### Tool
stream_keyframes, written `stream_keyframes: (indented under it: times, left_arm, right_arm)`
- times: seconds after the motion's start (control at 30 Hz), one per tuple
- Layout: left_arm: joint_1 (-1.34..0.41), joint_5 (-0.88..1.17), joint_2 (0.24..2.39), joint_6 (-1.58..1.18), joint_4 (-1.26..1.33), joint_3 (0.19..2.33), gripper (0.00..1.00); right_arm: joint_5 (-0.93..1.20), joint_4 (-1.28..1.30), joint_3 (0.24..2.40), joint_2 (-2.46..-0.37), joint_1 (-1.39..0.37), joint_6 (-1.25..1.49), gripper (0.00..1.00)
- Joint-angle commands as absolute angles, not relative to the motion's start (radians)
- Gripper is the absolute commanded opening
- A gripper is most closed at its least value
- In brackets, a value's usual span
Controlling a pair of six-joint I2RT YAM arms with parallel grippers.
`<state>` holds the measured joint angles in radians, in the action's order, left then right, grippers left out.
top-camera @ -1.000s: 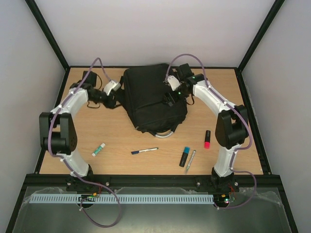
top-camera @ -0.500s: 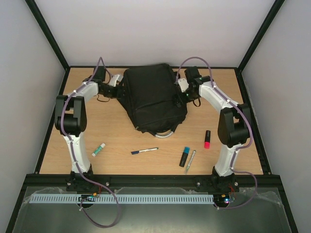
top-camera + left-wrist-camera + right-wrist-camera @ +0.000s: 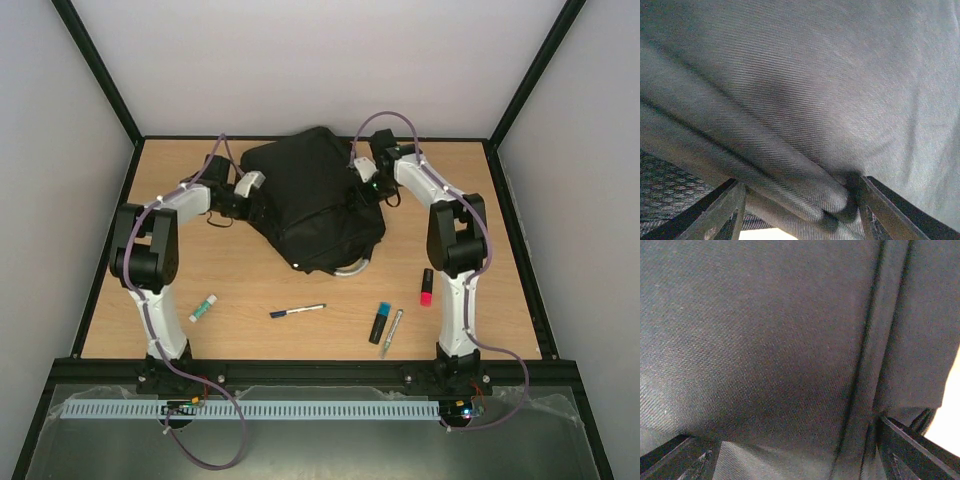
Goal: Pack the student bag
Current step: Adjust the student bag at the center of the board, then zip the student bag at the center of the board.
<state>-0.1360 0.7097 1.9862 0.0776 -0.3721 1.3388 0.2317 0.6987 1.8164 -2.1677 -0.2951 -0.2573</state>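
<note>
Progress: packing not yet begun, by the look of it. The student bag lies at the far middle of the table, its pale loop handle towards the arms. No opening is visible from above. Five items lie loose on the near half, well apart from the bag: a glue stick, pen, blue highlighter, silver pen and pink highlighter. All are left to go in (assuming they are the intended contents).

Left gripper: against the bag's left flank. In the wrist view its jaws stand apart with a rolled fold of black fabric between them, touching one finger. Pinched or merely resting: cannot tell.

Right gripper: against the bag's right flank. Its jaws are spread wide, with flat fabric and a seam across the gap and nothing bunched between them. It reads as holding nothing.
</note>
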Motion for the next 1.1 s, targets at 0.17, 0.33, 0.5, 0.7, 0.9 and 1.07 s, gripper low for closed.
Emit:
stream_keyframes:
  times: [0.17, 0.33, 0.5, 0.7, 0.9, 1.07]
  left_arm:
    - [-0.245, 0.751, 1.801, 0.17, -0.449, 1.115, 0.62]
    - [-0.238, 0.701, 1.743, 0.279, -0.569, 1.105, 0.62]
    - [-0.215, 0.664, 1.603, 0.554, -0.738, 1.069, 0.62]
    - [-0.23, 0.629, 1.46, 0.917, -0.783, 1.055, 0.64]
    - [-0.282, 0.615, 1.47, 1.086, -0.72, 1.097, 0.64]
    - [-0.352, 0.607, 1.523, 1.155, -0.692, 1.125, 0.64]
  right_arm:
    - [0.296, 0.642, 2.003, -2.344, -0.392, -0.253, 0.85]
    - [0.199, 0.597, 2.094, -2.396, -0.407, -0.237, 0.92]
    - [0.182, 0.609, 2.14, -2.307, -0.384, -0.241, 0.94]
    - [0.226, 0.64, 2.0, -2.106, -0.348, -0.206, 0.94]
    - [0.273, 0.63, 1.704, -1.853, -0.332, -0.16, 0.92]
    - [0.351, 0.618, 1.463, -1.668, -0.313, -0.126, 0.88]
